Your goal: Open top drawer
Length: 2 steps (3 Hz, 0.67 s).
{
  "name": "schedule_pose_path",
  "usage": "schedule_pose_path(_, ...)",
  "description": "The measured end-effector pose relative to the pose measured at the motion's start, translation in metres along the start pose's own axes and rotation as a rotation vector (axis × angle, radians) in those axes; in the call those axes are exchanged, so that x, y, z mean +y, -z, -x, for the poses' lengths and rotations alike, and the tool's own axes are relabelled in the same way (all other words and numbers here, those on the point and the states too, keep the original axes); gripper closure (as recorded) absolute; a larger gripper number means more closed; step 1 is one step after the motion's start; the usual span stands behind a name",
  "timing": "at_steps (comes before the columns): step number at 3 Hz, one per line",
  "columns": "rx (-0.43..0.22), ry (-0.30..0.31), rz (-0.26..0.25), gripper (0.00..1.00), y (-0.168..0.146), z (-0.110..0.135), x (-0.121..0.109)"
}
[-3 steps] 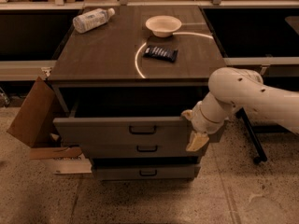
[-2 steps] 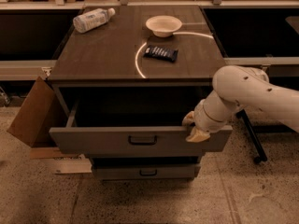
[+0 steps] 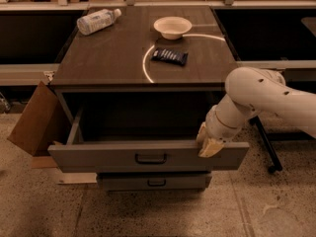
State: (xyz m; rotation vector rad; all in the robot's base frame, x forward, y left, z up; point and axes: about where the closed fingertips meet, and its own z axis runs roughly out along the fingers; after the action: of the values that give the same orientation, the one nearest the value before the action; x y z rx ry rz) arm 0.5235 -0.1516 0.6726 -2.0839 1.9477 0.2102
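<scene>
1. Nearest, low on the cabinet: a narrower lower drawer (image 3: 157, 181), shut, half hidden under the overhanging front above it.
2. Just above: the top drawer (image 3: 108, 156), drawn well out, its grey front and small black handle (image 3: 150, 158) facing the camera, deep box open and dark behind. Farther out than a second ago, when the front sat only partly out from the cabinet and left a second shallow drawer showing beneath.
3. At the right end of that front: the gripper (image 3: 209, 146), set on the top edge, not on the handle. Closed there, touching the edge.
4. Behind it: the white arm (image 3: 261, 95), reaching in from the right and drawn back along with the front.
5. Reads as the pull nearly done: most of the box exposed, so little more travel likely needed before letting go.
6. Left of the cabinet: a cardboard box (image 3: 32, 120), leaning, just beside the drawer's side.
7. Farther back, on the cabinet top (image 3: 108, 58): a dark packet (image 3: 169, 56), a pale bowl (image 3: 172, 26), a plastic bottle (image 3: 98, 21) lying on its side, none shifted by the pull.
</scene>
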Motion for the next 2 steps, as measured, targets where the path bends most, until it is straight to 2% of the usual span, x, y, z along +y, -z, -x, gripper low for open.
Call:
schedule_pose_path(1, 0.000, 0.000, 0.000, 1.00, 0.000, 0.000, 0.000)
schedule_pose_path(2, -0.054, -0.044, -0.004, 1.00, 0.002, 0.000, 0.038)
